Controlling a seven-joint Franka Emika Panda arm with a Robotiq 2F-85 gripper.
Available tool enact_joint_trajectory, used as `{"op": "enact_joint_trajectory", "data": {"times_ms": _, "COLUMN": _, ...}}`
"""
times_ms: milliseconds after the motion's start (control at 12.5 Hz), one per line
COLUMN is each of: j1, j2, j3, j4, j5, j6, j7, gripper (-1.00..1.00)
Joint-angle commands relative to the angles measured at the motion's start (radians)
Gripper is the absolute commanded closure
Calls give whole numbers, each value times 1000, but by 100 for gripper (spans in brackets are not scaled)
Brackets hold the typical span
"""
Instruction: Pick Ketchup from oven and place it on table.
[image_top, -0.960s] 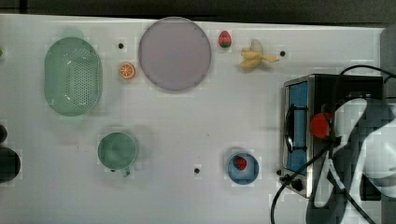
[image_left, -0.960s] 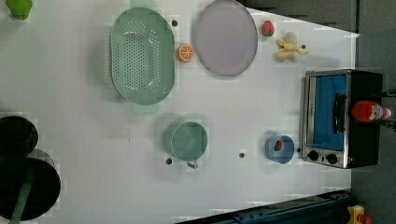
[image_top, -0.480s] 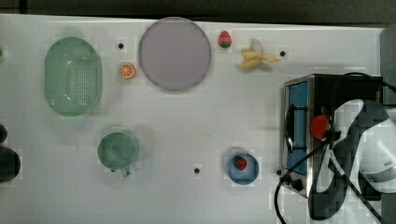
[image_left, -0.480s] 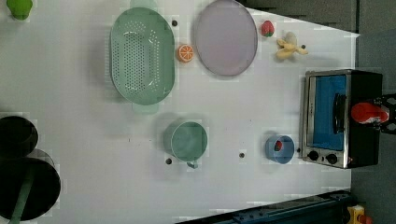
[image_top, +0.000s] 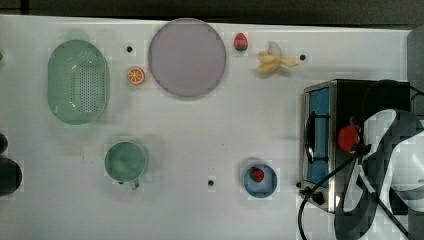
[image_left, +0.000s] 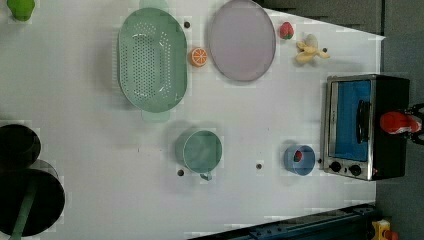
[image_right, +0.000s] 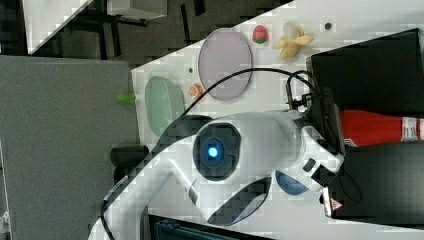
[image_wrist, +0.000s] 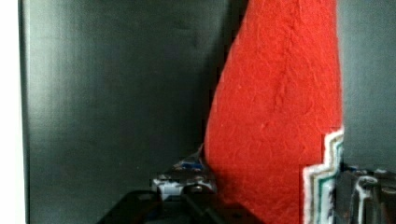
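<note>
The Ketchup (image_top: 348, 138), a red bottle with a white label, lies on its side on the black top of the oven (image_top: 320, 102), which rests at the top view's right end of the white table (image_top: 225, 130). My gripper (image_top: 357, 136) reaches in from the top view's right and is shut on the bottle. In the wrist view, the Ketchup (image_wrist: 280, 116) sits between my two fingers (image_wrist: 184, 184), both pressed against its sides. The left view shows the Ketchup (image_left: 395, 122) over the oven (image_left: 350, 120), and the right view shows it (image_right: 372, 127) just past my gripper (image_right: 340, 127).
On the table lie a pale purple plate (image_top: 186, 57), green colander (image_top: 78, 81), orange slice (image_top: 135, 76), strawberry (image_top: 241, 42), banana (image_top: 274, 60), green cup (image_top: 126, 161) and a blue bowl (image_top: 260, 180) beside the oven. Black cables (image_top: 320, 197) trail by the oven's corner.
My fingers have narrowed from wide open onto the Ketchup's sides. The arm has shifted slightly over the oven's top. The bottle still lies there.
</note>
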Motion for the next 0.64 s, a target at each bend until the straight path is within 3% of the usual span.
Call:
{"op": "enact_joint_trajectory", "data": {"times_ms": 80, "j1": 45, "j2": -89, "j3": 25, "j4": 108, "j5": -65, "j6": -83, "j7": -68, "gripper": -29}}
{"op": "enact_joint_trajectory", "data": {"times_ms": 240, "j1": 76, "j2": -132, "j3": 43, "j4": 164, "j5": -111, "j6": -191, "j7": -144, "gripper": -29}}
{"op": "enact_joint_trajectory", "data": {"times_ms": 640, "j1": 151, "j2": -226, "j3": 172, "j4": 202, "j5": -111, "j6": -297, "j7": -408, "gripper": -29}}
